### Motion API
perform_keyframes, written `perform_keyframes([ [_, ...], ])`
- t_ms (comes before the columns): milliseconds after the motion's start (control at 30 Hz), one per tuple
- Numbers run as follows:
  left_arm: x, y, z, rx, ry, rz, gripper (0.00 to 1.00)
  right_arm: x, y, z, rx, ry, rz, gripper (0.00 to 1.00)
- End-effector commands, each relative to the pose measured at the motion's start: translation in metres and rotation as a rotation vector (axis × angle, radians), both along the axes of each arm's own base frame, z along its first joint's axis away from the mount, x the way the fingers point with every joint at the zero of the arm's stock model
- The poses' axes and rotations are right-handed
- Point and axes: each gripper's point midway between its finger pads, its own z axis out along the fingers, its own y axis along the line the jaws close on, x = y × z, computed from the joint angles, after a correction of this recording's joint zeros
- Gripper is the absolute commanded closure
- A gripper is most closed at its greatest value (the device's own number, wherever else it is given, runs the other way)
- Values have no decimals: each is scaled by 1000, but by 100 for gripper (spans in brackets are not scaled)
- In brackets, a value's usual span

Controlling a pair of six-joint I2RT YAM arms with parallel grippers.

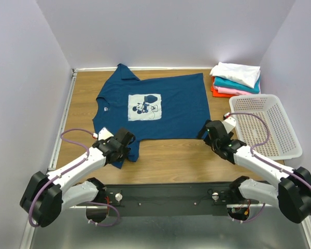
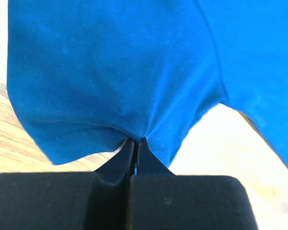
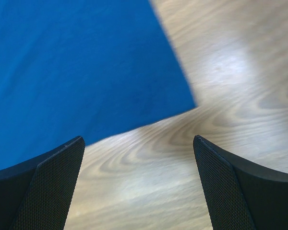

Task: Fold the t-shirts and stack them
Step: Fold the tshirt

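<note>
Nearest | left gripper (image 2: pixel 136 142) was clamped on the navy t-shirt's (image 1: pixel 168 111) near sleeve | right gripper (image 3: pixel 139 143) stood wide apart, empty, over the near hem corner | risk: a one-sided pull could skew or bunch the spread cloth | folded stack (image 1: pixel 236 79) lay far right
</note>
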Motion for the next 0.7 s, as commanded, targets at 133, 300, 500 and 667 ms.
perform_keyframes([
  [133,-9,-4,8,-43,-29,-53,100,7,-36,-15,-58,23,-219,4],
  [300,-11,-7,9,-47,-26,-78,100,6,-36,-24,-48,49,-241,9],
  [500,-10,-6,10,-39,-34,-73,100,13,-34,-27,-55,58,-257,24],
  [667,-6,-2,13,-21,-53,-63,100,18,-35,-34,-77,71,-274,36],
])
